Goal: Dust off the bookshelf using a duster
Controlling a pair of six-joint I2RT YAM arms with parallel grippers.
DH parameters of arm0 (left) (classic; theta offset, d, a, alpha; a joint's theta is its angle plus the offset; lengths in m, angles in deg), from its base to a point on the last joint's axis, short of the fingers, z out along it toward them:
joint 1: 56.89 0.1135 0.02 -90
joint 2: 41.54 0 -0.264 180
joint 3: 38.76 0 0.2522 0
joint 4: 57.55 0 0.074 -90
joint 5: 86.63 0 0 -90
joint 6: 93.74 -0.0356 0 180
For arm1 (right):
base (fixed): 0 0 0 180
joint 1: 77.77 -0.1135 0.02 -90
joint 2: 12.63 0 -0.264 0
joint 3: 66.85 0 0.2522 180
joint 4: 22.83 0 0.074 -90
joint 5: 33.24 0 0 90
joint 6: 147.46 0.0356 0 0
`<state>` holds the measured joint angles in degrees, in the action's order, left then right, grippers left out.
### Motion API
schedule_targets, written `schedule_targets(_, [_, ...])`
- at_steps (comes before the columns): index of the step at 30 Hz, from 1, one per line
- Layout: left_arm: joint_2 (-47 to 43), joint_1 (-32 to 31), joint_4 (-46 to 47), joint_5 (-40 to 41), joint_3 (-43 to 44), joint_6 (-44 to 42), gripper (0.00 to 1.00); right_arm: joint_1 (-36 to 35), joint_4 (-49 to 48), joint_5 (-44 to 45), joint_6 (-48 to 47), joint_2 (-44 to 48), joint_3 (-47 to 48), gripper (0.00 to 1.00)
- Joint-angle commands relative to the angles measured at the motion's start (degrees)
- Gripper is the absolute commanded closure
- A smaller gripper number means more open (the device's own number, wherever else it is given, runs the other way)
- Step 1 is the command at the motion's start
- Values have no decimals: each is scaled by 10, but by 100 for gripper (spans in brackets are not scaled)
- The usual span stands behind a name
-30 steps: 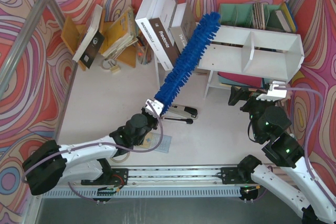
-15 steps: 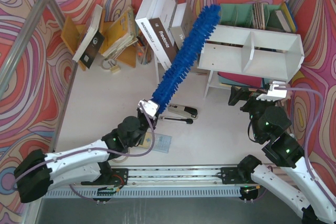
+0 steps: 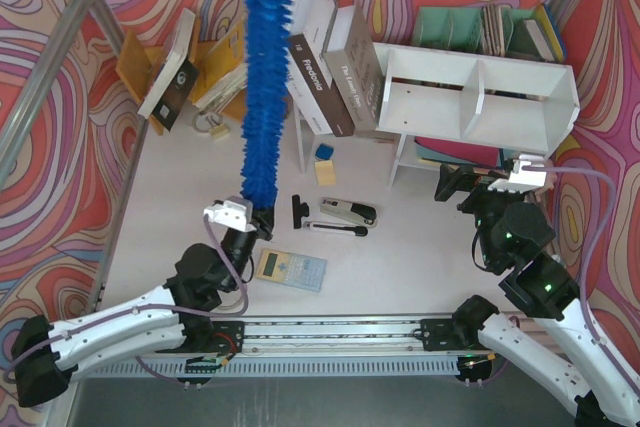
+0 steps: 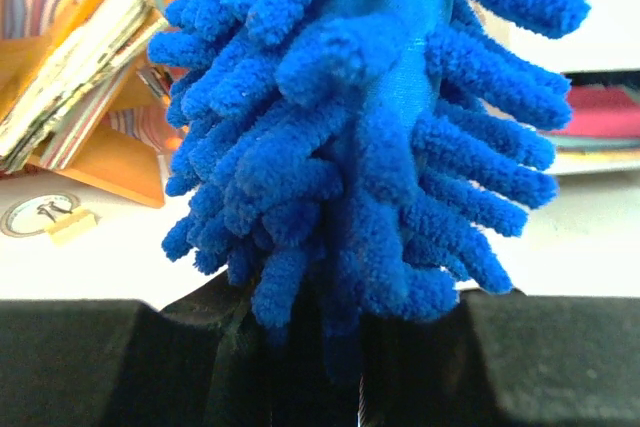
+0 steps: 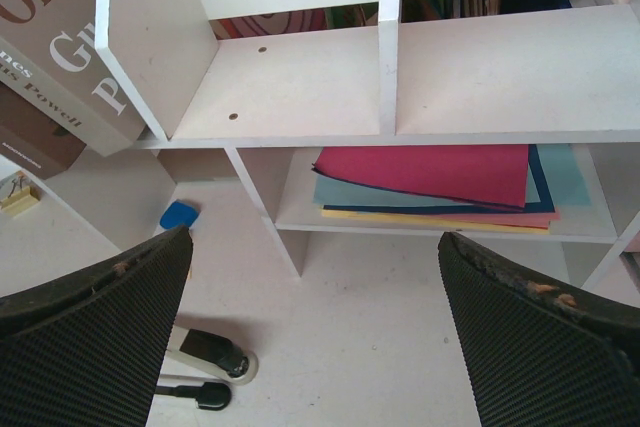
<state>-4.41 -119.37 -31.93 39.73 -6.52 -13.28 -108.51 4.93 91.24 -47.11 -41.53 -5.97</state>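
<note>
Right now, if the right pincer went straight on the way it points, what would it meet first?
Probably the bookshelf, at its lower level by the coloured sheets; depth is unclear.

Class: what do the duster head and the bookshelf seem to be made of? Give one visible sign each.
The duster: likely microfibre or chenille, matt royal blue; thick fuzzy strands. The bookshelf: probably laminated or painted board, matt white; flat panels, square edges, small drilled holes.

Seen from our overhead spot: duster upright at centre-left, base in the left gripper — bookshelf to the rt, books leaning betw. them. Stapler lies in front; folders on the shelf's lower level.
</note>
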Motion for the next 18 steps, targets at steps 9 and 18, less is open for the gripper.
schedule_targets(9, [84, 30, 149, 40, -34, 30, 100, 0, -13, 2, -2, -8, -3, 1])
schedule_targets(18, [210, 66, 211, 0, -51, 59, 100, 0, -14, 5, -5, -9, -2, 1])
